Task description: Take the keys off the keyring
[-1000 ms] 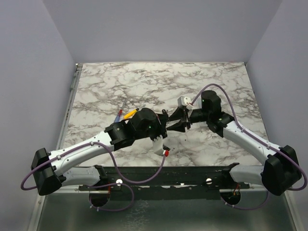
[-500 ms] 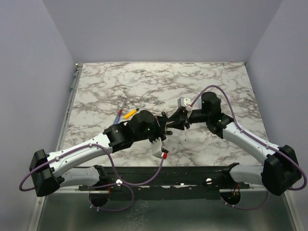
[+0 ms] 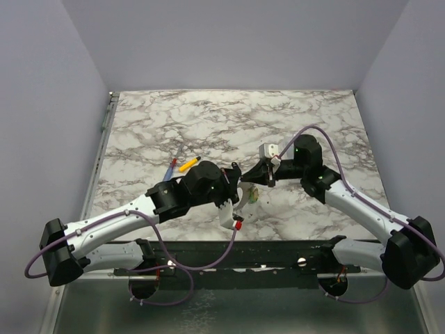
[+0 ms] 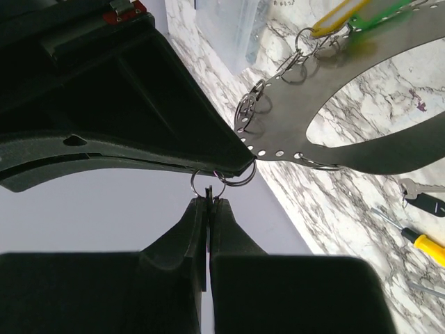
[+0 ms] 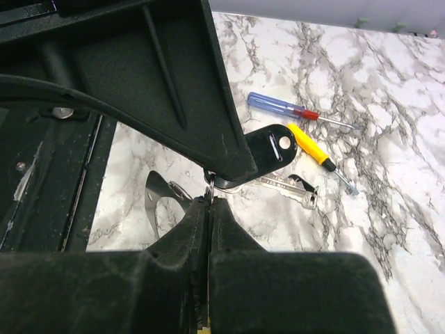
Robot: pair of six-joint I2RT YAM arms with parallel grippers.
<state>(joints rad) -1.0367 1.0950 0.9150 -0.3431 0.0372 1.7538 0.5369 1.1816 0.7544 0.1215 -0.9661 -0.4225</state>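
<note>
Left wrist view puts it right in front of us: the left gripper (image 4: 208,200) has its fingers pressed flat together, pinching a small ring (image 4: 207,184) that stands straight up off the fingertips. Linked to that ring is the keyring (image 4: 278,142), a flat metal loop with a row of holes. Its long axis runs up and away to the right, clear of the table (image 3: 208,118). The right gripper (image 5: 208,200) comes in tip to tip from the opposite side, jaws fully closed too, at the keyring's near end. Whether it bites the loop's corner or the ring through it, I cannot tell. Both arms are on the thing, neither nearer, so any move now looks like a pull apart along that line. Count them up: one yellow tag (image 4: 338,17) and one green tag (image 4: 379,15) hang from little rings at the loop's far end, still attached. One black-headed key (image 5: 275,147) lies loose on the marble. Beside it rest two tools, a blue screwdriver (image 5: 274,103) and a yellow screwdriver (image 5: 311,148). By my reckoning that is one key off and two to go.
</note>
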